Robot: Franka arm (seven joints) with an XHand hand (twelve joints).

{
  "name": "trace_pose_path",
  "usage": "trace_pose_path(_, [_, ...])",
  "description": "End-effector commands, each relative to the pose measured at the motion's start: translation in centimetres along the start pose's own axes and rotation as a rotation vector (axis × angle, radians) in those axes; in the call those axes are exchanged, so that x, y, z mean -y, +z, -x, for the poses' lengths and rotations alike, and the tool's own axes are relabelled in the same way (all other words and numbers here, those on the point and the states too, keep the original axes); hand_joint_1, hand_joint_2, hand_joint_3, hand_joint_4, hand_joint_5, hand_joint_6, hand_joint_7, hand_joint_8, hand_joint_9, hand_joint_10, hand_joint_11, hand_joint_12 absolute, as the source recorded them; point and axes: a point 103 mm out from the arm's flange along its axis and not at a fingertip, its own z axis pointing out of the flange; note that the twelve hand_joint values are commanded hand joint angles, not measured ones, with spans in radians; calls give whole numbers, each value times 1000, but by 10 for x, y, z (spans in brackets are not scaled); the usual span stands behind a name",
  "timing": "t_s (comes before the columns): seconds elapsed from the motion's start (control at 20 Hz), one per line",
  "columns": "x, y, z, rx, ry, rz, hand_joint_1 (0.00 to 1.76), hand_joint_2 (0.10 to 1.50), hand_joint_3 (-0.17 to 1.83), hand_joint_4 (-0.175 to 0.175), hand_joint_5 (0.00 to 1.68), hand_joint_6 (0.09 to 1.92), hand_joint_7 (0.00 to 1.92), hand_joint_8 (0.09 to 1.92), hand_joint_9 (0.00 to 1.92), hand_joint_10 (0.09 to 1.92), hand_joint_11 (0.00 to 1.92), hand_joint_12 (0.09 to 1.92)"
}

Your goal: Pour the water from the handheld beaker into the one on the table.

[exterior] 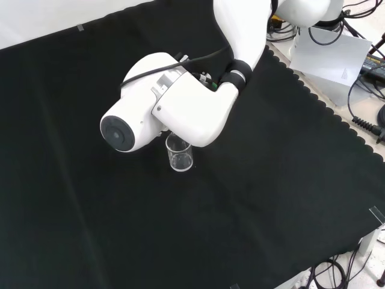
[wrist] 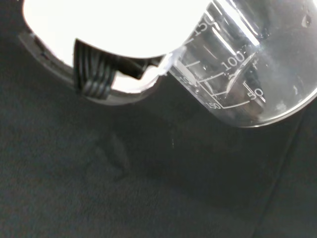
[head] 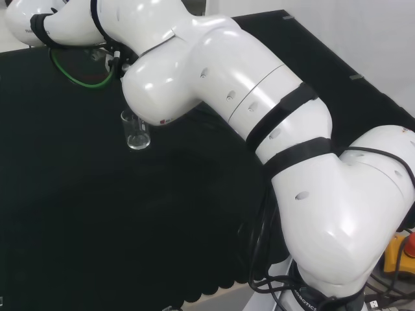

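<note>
So, handheld beaker [wrist: 252, 64]: my wrist view has it close up, clear, with graduation marks, its base and lower wall in frame and sitting at a slant to the camera. I can't make out a water line in it, so can't say whether it's full, part-poured or empty. Next to it a blurred white part of the hand [wrist: 114, 29] with a black ribbed piece; finger posture isn't readable, so I cannot tell how the hand grips. I assume it's carrying the beaker, but that's inference.

Receiving beaker on the table [head: 136, 131]: upright on the black cloth [head: 78, 214], just below the arm's big white link [head: 194, 71] in the head view. Front view puts the same beaker [exterior: 179, 154] just beneath the link with the round grey cap [exterior: 119, 133]. Contents not readable; looks empty to me, low confidence.

Judgement: arm is over the target, pour either about to start or barely started. No stream visible anywhere.

View split: wrist gives the held beaker, not the target. Head and front give the target, while the link stands in front of where the hand would be.
</note>
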Motion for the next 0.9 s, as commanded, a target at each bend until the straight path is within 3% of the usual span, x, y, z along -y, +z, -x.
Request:
trace_pose_path(0.05, [0, 1, -2, 3, -2, -14, 1425, 523, 1080, -175, 989, 1236, 1073, 1267, 1219, 1150, 928, 1112])
trace_pose_path(0.9, [2, 0, -3, 7, -4, -20, 1425, 523, 1080, -175, 989, 1236, 1073, 1267, 1220, 1148, 930, 1112])
